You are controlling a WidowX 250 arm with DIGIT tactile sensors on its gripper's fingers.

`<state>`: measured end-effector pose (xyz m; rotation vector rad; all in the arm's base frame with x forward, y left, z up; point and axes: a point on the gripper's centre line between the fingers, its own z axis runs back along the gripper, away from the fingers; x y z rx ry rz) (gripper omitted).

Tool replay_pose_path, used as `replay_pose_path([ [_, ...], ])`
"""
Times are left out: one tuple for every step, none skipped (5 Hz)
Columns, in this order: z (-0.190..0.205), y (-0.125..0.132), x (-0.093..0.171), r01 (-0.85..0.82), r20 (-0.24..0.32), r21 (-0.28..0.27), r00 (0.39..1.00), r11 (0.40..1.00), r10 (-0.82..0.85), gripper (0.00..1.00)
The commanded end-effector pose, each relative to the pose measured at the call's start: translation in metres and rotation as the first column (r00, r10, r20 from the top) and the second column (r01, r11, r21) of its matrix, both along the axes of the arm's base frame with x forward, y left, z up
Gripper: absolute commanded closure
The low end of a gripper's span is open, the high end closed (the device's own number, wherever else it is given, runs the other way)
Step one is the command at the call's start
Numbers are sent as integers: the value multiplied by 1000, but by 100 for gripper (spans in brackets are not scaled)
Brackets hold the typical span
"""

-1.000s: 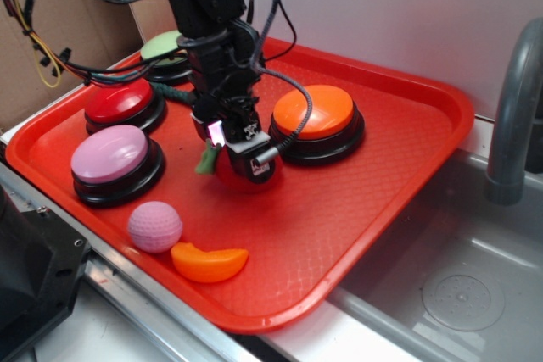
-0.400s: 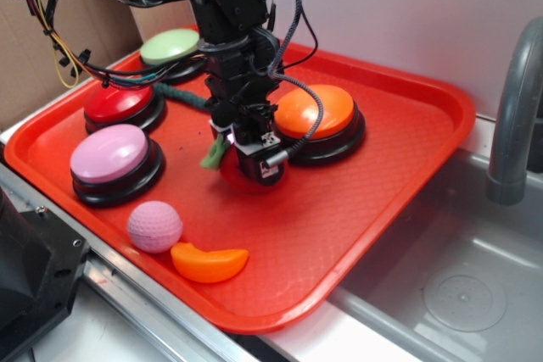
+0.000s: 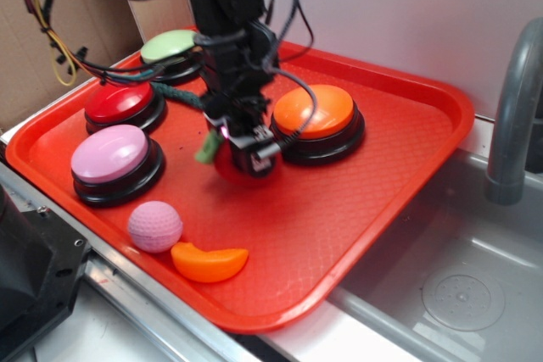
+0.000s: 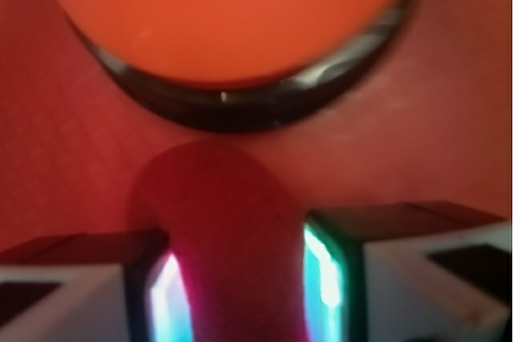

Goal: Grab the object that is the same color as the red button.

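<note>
Sitting between the gripper's (image 4: 240, 278) two lit pads, the dark-red strawberry toy (image 4: 228, 238) is clamped on both sides; green stem (image 3: 206, 148) juts left. Whether it touches the red tray (image 3: 382, 167) cannot be told. Orange button (image 3: 314, 112) just beside it, right. Red button (image 3: 119, 101) well apart, left, with pink button (image 3: 109, 154) and green button (image 3: 170, 44). Pink ball (image 3: 154, 225) and orange slice (image 3: 209, 262) near the front edge.

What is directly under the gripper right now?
The dark-red strawberry toy sits between the gripper fingers, green stem poking out left. The arm hides most of the toy from outside; tray contact isn't visible.
</note>
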<state>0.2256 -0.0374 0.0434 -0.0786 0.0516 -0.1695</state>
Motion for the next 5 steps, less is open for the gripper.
replay_pose_path([
  [86,43,-8,-61,56,74,997,995,57,100],
  [123,72,-24,-127,73,101,990,987,120,100],
  [142,93,-35,-175,93,118,982,977,165,100],
  [149,102,-36,-200,131,143,975,969,182,100],
  [144,105,-39,-175,31,118,984,977,173,16],
])
